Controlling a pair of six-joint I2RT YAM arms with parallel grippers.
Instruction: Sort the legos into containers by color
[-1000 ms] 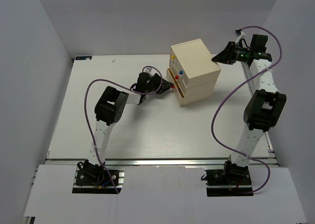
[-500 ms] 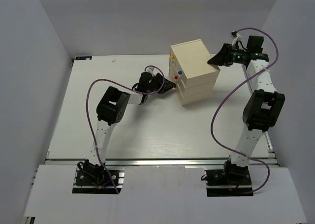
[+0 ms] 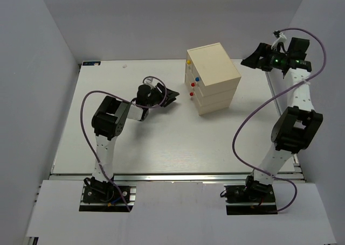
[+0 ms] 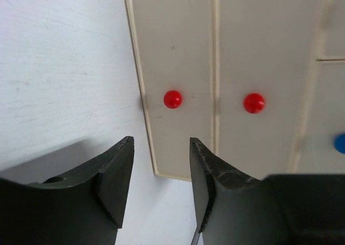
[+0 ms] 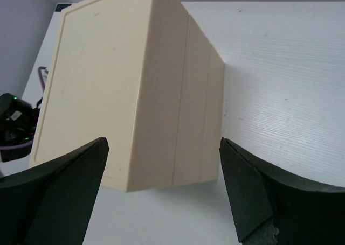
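Observation:
The cream three-tier chest (image 3: 214, 79) stands at the back middle of the table with all its drawers pushed in. Its front shows a yellow knob (image 3: 188, 62), a blue knob (image 3: 198, 79) and red knobs (image 3: 192, 93). My left gripper (image 3: 173, 95) hovers just left of the chest's front, open and holding nothing. In the left wrist view the left gripper (image 4: 161, 141) faces the two red knobs (image 4: 172, 99), clear of them. My right gripper (image 3: 249, 60) hangs wide open to the right of the chest, apart from it. The right gripper (image 5: 163, 142) frames the chest's plain back (image 5: 161, 94). No legos show.
Grey walls close in the white table (image 3: 161, 142) on the left, back and right. Purple cables (image 3: 86, 102) loop off both arms. A small label (image 3: 90, 63) sits at the table's far left corner.
The bottom drawer, standing out a second ago, is now pushed in. My left gripper has drawn back to the left and widened. My right gripper has opened and pulled away from the chest's back.

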